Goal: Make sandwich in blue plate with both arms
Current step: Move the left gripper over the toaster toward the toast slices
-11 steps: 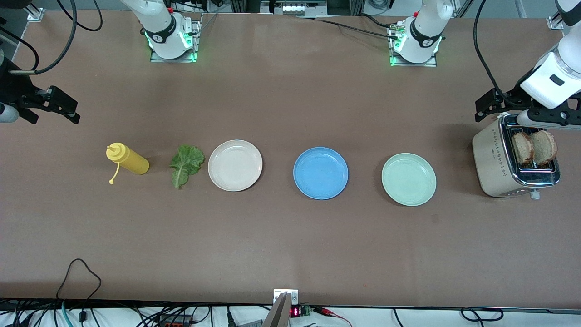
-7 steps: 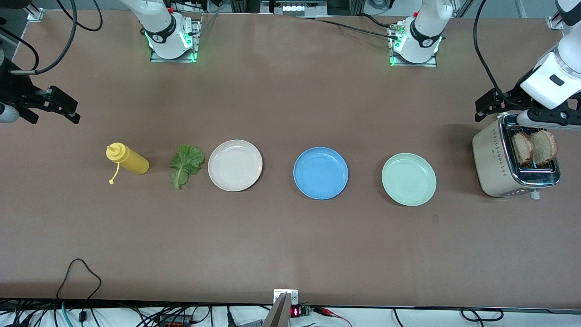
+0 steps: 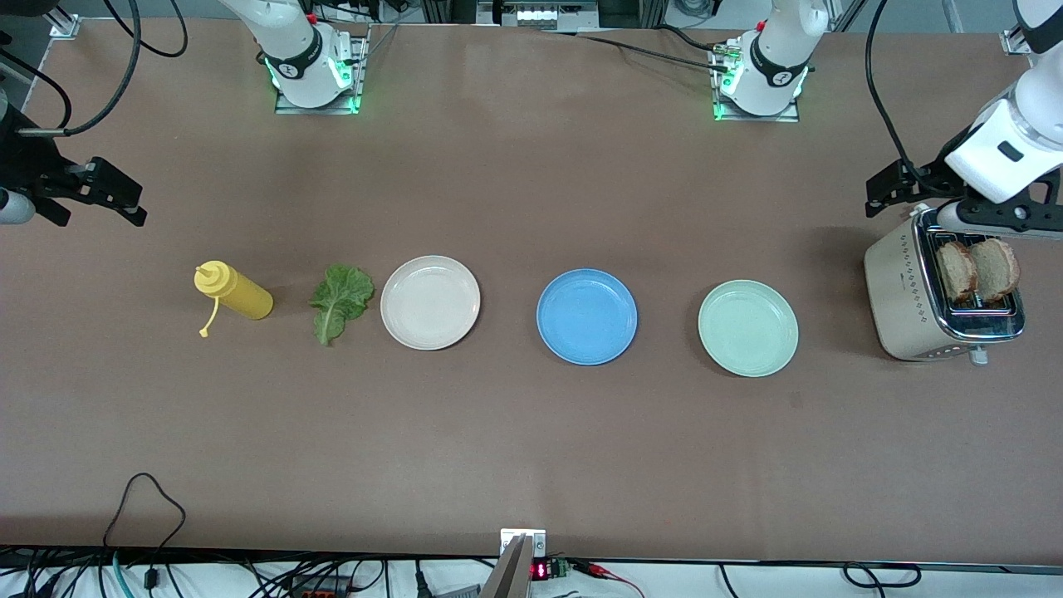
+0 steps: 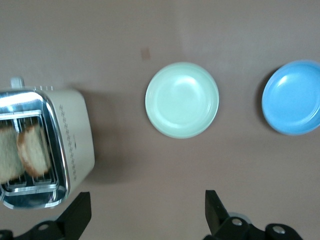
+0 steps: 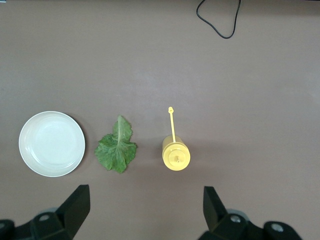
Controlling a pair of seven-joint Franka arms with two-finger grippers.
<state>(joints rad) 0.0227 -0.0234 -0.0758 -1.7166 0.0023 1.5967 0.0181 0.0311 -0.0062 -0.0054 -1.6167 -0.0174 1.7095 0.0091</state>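
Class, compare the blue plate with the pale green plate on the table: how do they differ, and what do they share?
The blue plate is a saturated medium blue; the green plate is a pale mint. The blue plate sits mid-row, between the green plate and the off-white plate; the green plate lies toward the left arm's end, beside the toaster. Both are round, shallow, rimmed and empty.
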